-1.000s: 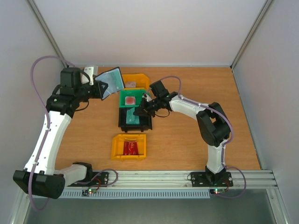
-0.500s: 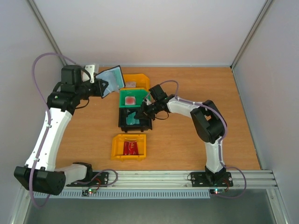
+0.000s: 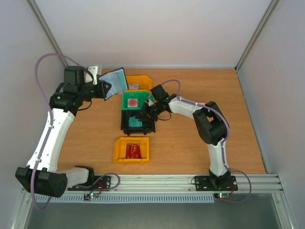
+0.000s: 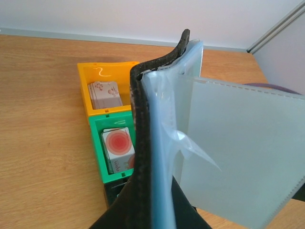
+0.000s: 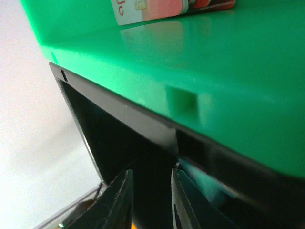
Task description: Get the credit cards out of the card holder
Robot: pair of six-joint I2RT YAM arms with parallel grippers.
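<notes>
Card holder [image 3: 113, 83] hangs open above the desk's [image 3: 190, 152] far left, clamped in our left pincer [image 3: 101, 88]. The left wrist and top views show its pale blue pockets [image 4: 238, 152]. Our right pincer [image 3: 142, 116], fingers [image 5: 119, 200] narrowly apart, sits low in the black bin [image 3: 125, 126], just beside a teal credit card [image 5: 205, 183].

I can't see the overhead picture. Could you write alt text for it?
The left fingers hold an open black card holder up over a wooden table, while the right fingers dip into a black bin where a teal card shows. That bin stands in a row with a green bin and two yellow bins.
</notes>
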